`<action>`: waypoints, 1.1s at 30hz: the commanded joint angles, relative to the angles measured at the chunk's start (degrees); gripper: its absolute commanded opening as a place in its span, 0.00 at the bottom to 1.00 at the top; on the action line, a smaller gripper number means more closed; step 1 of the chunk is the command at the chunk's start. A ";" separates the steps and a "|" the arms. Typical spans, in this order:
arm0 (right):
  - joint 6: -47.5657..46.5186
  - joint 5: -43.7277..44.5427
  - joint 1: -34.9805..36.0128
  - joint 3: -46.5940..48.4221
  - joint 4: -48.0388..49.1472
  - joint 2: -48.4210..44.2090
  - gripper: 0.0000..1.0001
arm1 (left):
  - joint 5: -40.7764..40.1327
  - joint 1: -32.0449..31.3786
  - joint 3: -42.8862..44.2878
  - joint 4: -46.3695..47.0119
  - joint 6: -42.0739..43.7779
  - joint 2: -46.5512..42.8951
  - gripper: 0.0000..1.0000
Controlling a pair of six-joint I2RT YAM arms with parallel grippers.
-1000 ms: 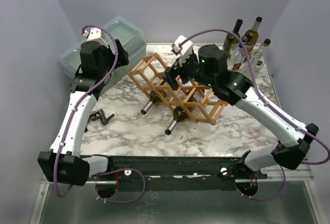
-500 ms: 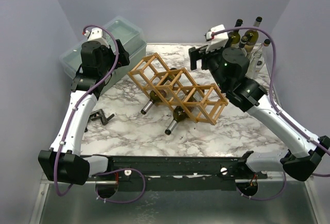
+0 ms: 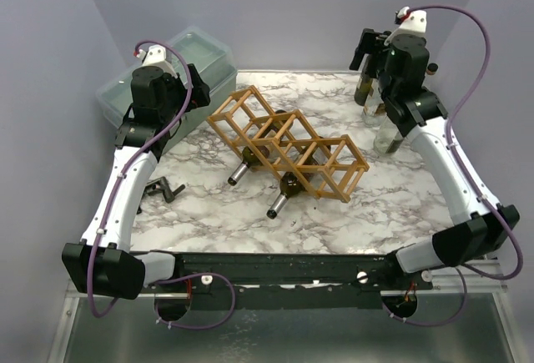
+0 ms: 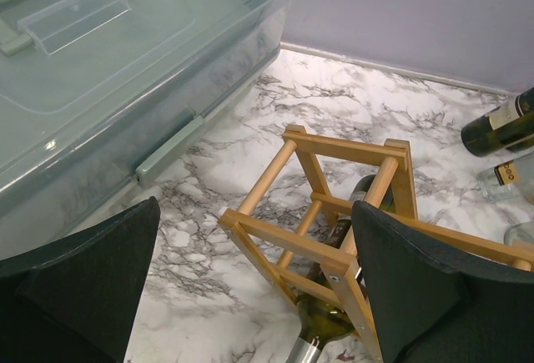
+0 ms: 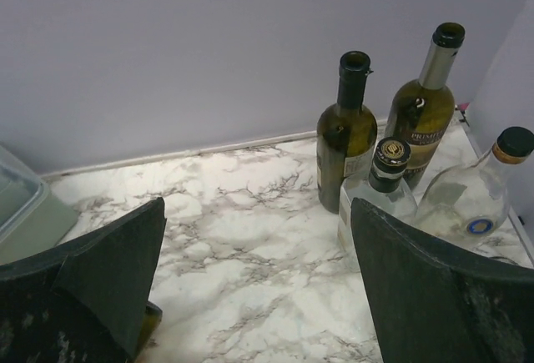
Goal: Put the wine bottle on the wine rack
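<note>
1. Since a second ago the right arm has swung away from above the wine rack (image 3: 288, 144) to the far right corner. The right gripper (image 5: 257, 209) now faces the bottles standing there, its fingers spread wide with nothing between them.
2. At the far left, a translucent lidded plastic bin (image 3: 171, 75) sits near the rack's far end.
3. The left gripper (image 4: 254, 213) hangs near that end of the rack, fingers apart and empty.
4. A small black clip-like object (image 3: 164, 189) lies on the marble table (image 3: 209, 213) beside the left arm.
5. The wine rack lies mid-table, running diagonally from far left to near right. It is made of thin light-brown wooden slats joined into a zigzag row of open diamond cells.
6. A first racked bottle (image 3: 239, 173) and a second racked bottle (image 3: 278, 204) lie in its cells, silver-capped necks poking toward the near left.
7. Upright in the far right corner, well apart from the rack, stand four bottles:
   - a dark green bottle (image 5: 345, 146)
   - a labelled olive bottle (image 5: 424, 108)
   - a black-capped clear bottle (image 5: 377, 196)
   - a clear bottle with a tan neck band (image 5: 467, 200)
</note>
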 commanded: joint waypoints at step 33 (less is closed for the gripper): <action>1.51 5.54 -12.19 19.22 -8.82 26.69 0.76 | 2.35 -0.19 0.27 0.24 -0.77 0.53 0.99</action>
